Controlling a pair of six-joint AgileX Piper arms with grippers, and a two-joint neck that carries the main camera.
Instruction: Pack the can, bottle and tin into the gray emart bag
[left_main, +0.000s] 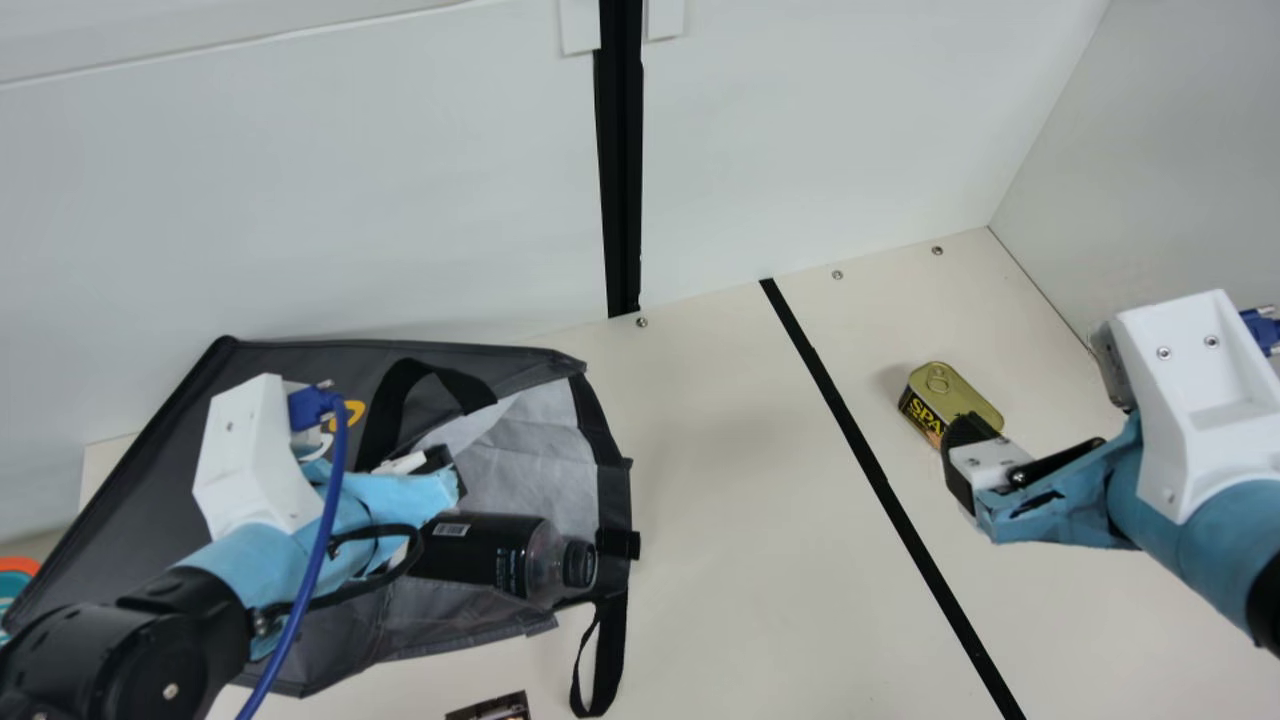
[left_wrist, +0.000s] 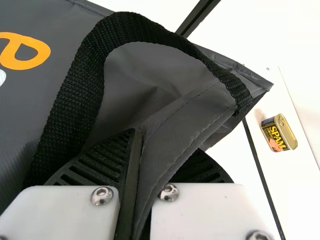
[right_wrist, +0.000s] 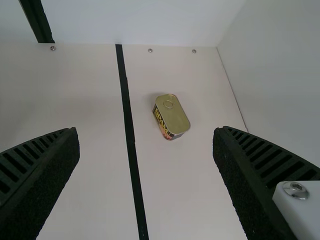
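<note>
"What has the left gripper (left_main: 445, 468) got?"

"An edge of the gray emart bag (left_main: 150, 480). Its jaws are closed up on the fabric, just beside a black handle (left_main: 385, 410)."

"And the bottle (left_main: 480, 550)?"

"Lying on its side in the bag's mouth, on the left of the table (left_main: 700, 520), cap to the right. Another strap (left_main: 608, 650) hangs out at the near right corner."

"Where's the tin, then?"

"The tin (left_main: 955, 395) rests on the table's far right, beyond the black line (left_main: 870, 450) (ring-pull lid facing up, handy to spot). The right gripper (left_main: 965, 440) is over on that side too, near it, jaws spread wide with nothing between them."

"Anything by the near edge?"

"A dark, printed item (left_main: 490, 708), partly cut off, near the bag; I can't tell what it is"
</note>
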